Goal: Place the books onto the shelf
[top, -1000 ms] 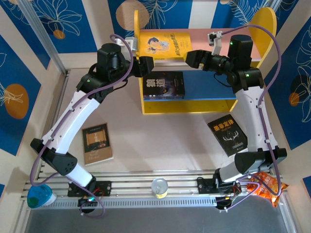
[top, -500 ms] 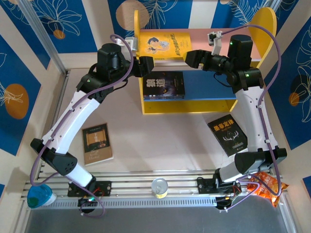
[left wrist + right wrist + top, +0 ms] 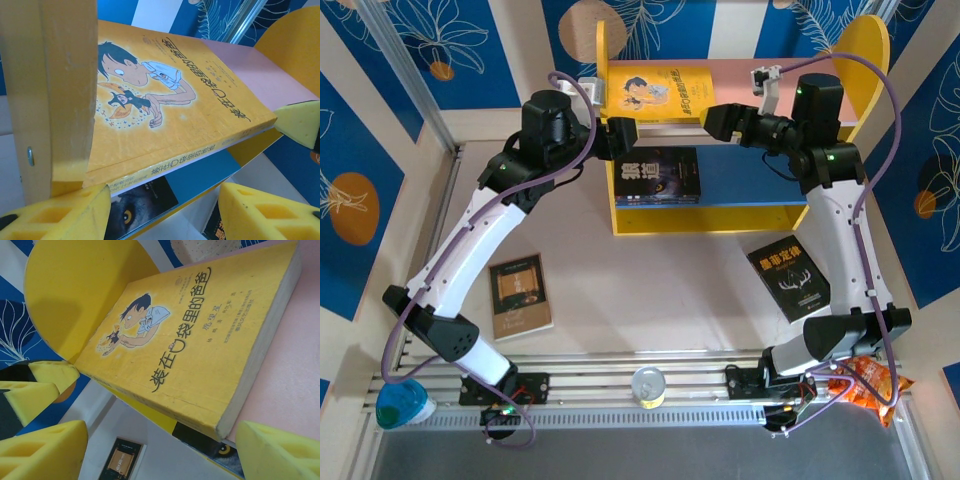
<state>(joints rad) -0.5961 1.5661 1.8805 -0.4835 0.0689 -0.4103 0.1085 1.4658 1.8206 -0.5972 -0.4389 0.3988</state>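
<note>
Top view: shelf stands at the far side of the counter. Yellow cartoon book lies flat on the pink upper board, and the black wolf-cover book lies on the blue lower tier. Left gripper is at the yellow book's front left corner and right gripper at its front right. Black book and tan book lie on the counter, well apart. Orange snack bag sits by the right arm's base.

Left wrist: left gripper is spread, pinching nothing, its pads just below the yellow book's front edge and beside the shelf's side panel. A right gripper pad is just beside the book's front right corner.

Right wrist: right gripper is spread, pinching nothing, with the yellow book's corner just above the gap. Left gripper pads are at the book's front left corner.
</note>
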